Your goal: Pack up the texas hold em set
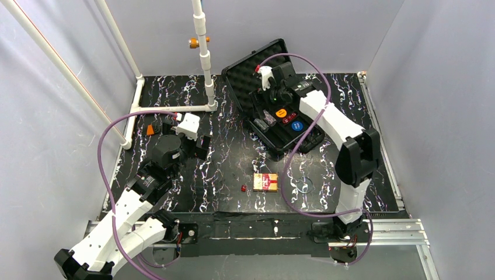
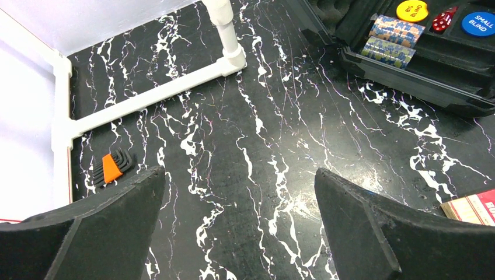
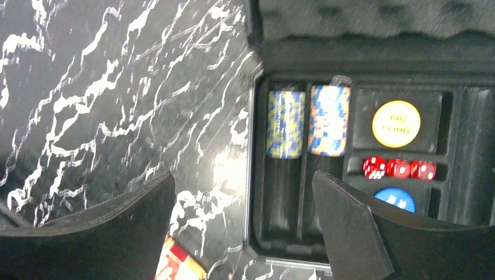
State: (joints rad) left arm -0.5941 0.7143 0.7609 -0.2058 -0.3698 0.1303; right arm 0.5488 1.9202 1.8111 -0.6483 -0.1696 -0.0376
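The right tool [image 3: 242, 186] hangs released above the case's [image 3: 252, 146] slotted chip stacks [image 3: 286, 122], while the left tool [image 2: 239, 181], also released, idles near the white pipe frame.

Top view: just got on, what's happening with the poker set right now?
The right hand hangs open and empty over the edge of the open black case. Two chip stacks, three red dice, an orange disc and a blue disc already lie in its tray. The card box and a small red die sit on the table, not yet packed. The left hand is open and empty, off to the left.
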